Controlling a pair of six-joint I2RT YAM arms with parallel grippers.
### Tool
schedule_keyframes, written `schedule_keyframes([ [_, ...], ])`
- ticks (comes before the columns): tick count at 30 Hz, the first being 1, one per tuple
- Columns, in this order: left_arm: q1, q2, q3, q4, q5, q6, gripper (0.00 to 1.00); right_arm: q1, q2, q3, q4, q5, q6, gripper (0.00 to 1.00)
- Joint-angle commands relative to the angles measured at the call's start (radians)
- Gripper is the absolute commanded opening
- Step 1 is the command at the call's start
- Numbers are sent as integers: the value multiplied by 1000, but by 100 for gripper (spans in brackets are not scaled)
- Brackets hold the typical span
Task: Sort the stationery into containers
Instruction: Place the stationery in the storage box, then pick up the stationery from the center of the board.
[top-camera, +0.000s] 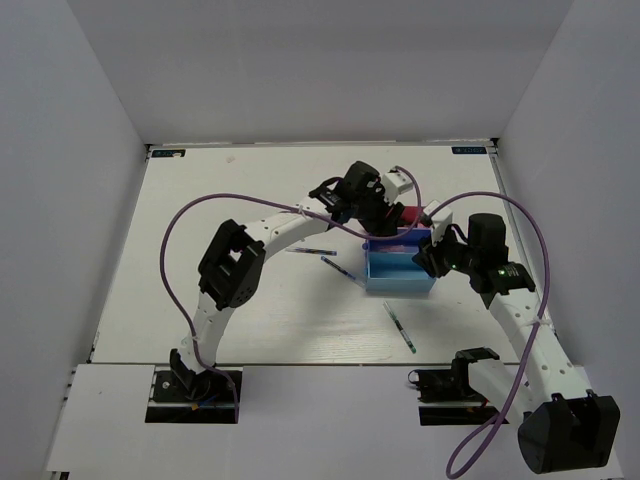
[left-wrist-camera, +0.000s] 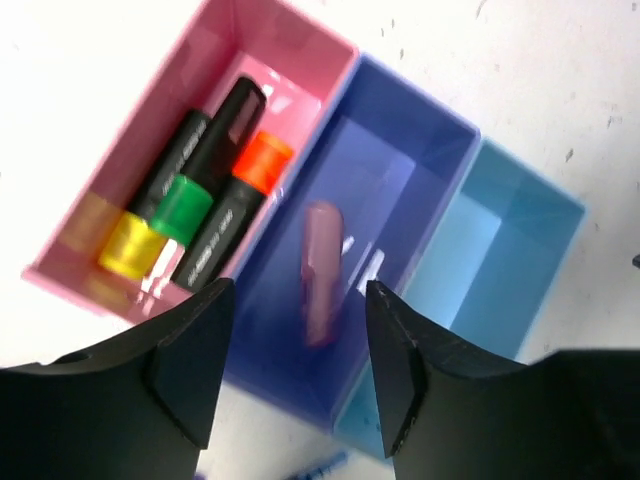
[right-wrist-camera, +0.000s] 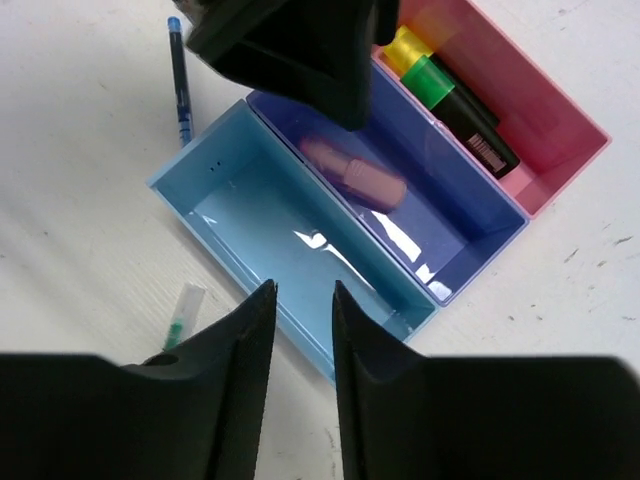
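Three joined trays stand mid-table: pink (left-wrist-camera: 160, 130), purple-blue (left-wrist-camera: 400, 190) and light blue (left-wrist-camera: 510, 240). The pink tray holds three black-bodied highlighters with yellow (left-wrist-camera: 128, 245), green (left-wrist-camera: 182, 208) and orange (left-wrist-camera: 263, 163) caps. A pink highlighter (left-wrist-camera: 320, 270) lies in the purple-blue tray, blurred in the left wrist view; it also shows in the right wrist view (right-wrist-camera: 355, 175). The light blue tray (right-wrist-camera: 250, 210) is empty. My left gripper (left-wrist-camera: 298, 300) is open and empty, above the purple-blue tray. My right gripper (right-wrist-camera: 300, 295) is narrowly open and empty, above the light blue tray's near edge.
Thin pens lie loose on the table: two blue ones (top-camera: 310, 250) (top-camera: 343, 270) left of the trays and a green-ended one (top-camera: 401, 328) in front of them. In the right wrist view, a blue pen (right-wrist-camera: 180, 80) and a green-ended pen (right-wrist-camera: 180, 315) lie beside the light blue tray.
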Motion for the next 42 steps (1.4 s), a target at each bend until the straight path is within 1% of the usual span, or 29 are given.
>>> schedule_keyframes([
  [1,-4,-153,-47,30,-5,-24,65,-13,-21,-2,32,-32,12,31],
  [2,-4,-173,-63,35,-11,-37,56,-15,-29,-4,31,-36,19,19],
  [3,0,-224,-136,39,-28,-54,48,-18,-31,-4,34,-42,23,0],
  [5,9,-314,-204,52,-52,-126,34,-24,-40,-8,40,-48,38,0],
  [6,20,-416,-319,65,-131,-148,25,-27,-41,-10,44,-49,49,0],
  [7,25,-455,-363,67,-173,-224,23,-27,-43,-14,47,-45,57,0],
  [8,28,-494,-453,65,-281,-253,23,-29,-48,-16,51,-40,68,0],
  [9,34,-531,-498,52,-337,-287,27,-30,-45,-16,55,-39,93,0],
  [10,48,-654,-578,33,-452,-409,37,-30,-38,-11,52,-37,101,8],
  [11,57,-690,-635,3,-603,-468,40,-30,-28,-7,43,-42,104,30],
  [12,81,-757,-649,-127,-676,-529,40,-30,-22,-4,32,-45,109,43],
  [13,121,-814,-684,-278,-801,-694,38,-29,-12,8,17,-57,108,58],
  [14,153,-882,-712,-374,-840,-741,39,-29,-9,12,14,-66,105,68],
  [15,164,-917,-744,-407,-885,-784,47,-29,-2,16,12,-69,103,75],
  [16,189,-989,-850,-495,-1054,-973,73,-29,-3,16,11,-72,104,77],
  [17,202,-1061,-880,-540,-1094,-1124,78,-25,-2,16,14,-74,106,77],
  [18,219,-1092,-900,-638,-1126,-1207,78,-28,-5,13,15,-75,108,77],
  [19,280,-1155,-946,-751,-1173,-1355,78,-30,-3,13,17,-75,108,77],
  [20,305,-1170,-960,-792,-1174,-1474,78,-27,-3,13,15,-78,108,77],
  [21,328,-1183,-980,-835,-1175,-1531,78,-29,-2,13,18,-79,109,77],
  [22,372,-1195,-989,-935,-1152,-1620,79,-29,-3,13,15,-82,109,77],
  [23,431,-1194,-1005,-958,-1110,-1675,79,-29,-5,10,15,-86,109,77],
  [25,549,-1160,-1015,-998,-1025,-1720,82,-29,-6,12,15,-89,111,77],
  [28,652,-1097,-1057,-992,-886,-1745,80,-27,-9,12,15,-91,111,77],
  [29,670,-1088,-1069,-954,-869,-1758,80,-30,-12,10,12,-91,109,77],
  [30,675,-1086,-1084,-935,-858,-1772,78,-33,-9,10,12,-91,109,77],
  [31,680,-1088,-1121,-856,-827,-1775,78,-32,-12,9,11,-89,106,77],
  [38,695,-1030,-1239,-737,-658,-1978,77,-32,-12,7,11,-91,95,77],
  [42,666,-1016,-1287,-712,-676,-2070,77,-36,-15,5,9,-88,92,77],
])
